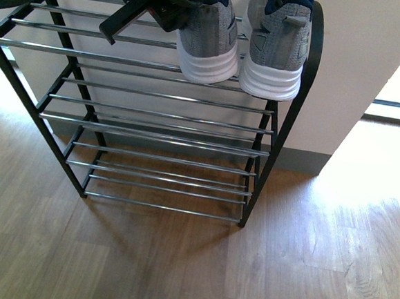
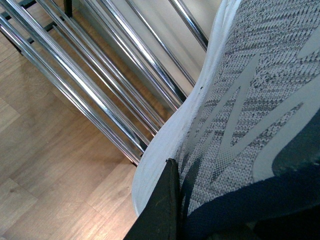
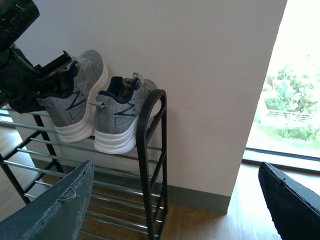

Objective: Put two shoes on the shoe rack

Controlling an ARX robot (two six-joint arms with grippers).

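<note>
shoes (image 1: 209,32) cropped above, rack (image 1: 90,54) cut left

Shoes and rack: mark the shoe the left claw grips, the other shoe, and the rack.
gripped shoe (image 1: 212,33), front view, grey knit heel.
free shoe (image 1: 281,45), front view, grey knit heel.
shoe rack (image 1: 315,44), front view, black end frame.

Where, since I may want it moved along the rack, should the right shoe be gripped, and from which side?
Probably best at the heel collar of the right shoe, one tool finger inside the opening, coming from above on the robot's side. The heel faces the robot; the wall is behind the toe, and the rack's end and the left shoe flank it closely.
</note>
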